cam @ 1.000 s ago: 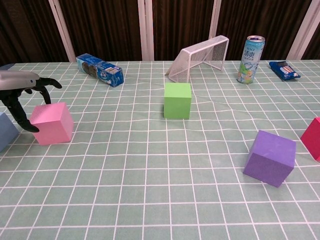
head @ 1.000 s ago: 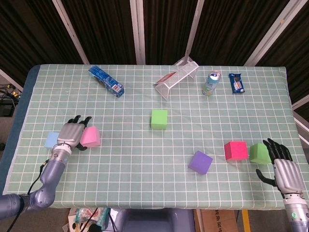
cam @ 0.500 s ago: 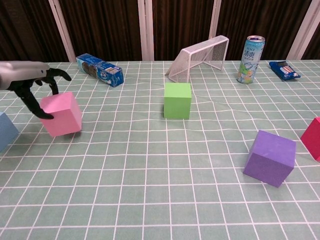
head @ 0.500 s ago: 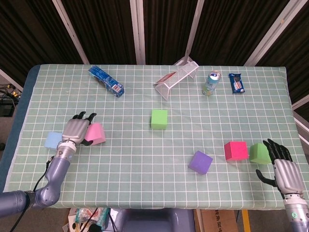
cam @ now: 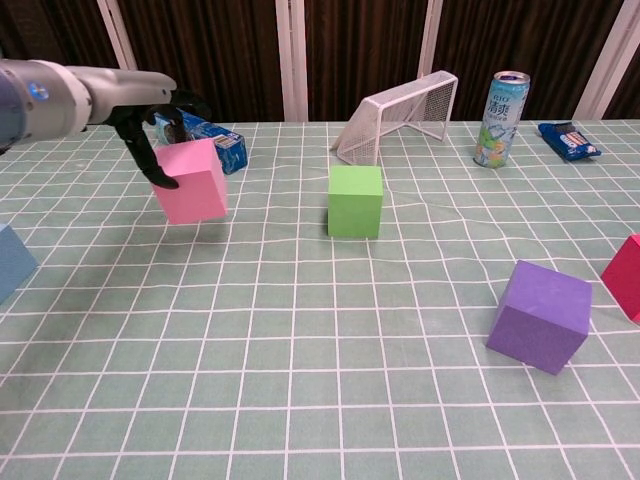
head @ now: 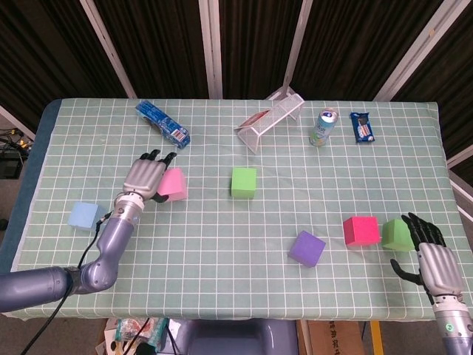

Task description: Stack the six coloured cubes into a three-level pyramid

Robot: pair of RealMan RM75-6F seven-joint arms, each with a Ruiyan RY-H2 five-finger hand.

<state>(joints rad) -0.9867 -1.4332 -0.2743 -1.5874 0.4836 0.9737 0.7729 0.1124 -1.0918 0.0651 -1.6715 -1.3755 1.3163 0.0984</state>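
Observation:
My left hand [head: 145, 176] [cam: 152, 125] grips the pink cube [head: 174, 184] [cam: 190, 181] and holds it above the cloth, left of the light green cube [head: 243, 182] [cam: 355, 200]. The pale blue cube [head: 84, 215] [cam: 10, 262] lies at the far left. A purple cube [head: 307, 248] [cam: 540, 315] sits right of centre. Beside it are the red cube [head: 361, 230] [cam: 626, 275] and a darker green cube [head: 397, 234]. My right hand [head: 433, 260] hovers near the front right edge with its fingers apart, just right of the darker green cube, holding nothing.
At the back stand a blue snack box [head: 163, 124] [cam: 199, 139], a small white wire goal [head: 270, 118] [cam: 398, 116], a drink can [head: 323, 127] [cam: 501, 119] and a blue packet [head: 361, 126] [cam: 568, 140]. The green checked tablecloth [head: 222, 244] covers the table.
My left hand has lifted the pink cube and carried it right and toward the back, away from the pale blue cube. The right hand has stayed put.

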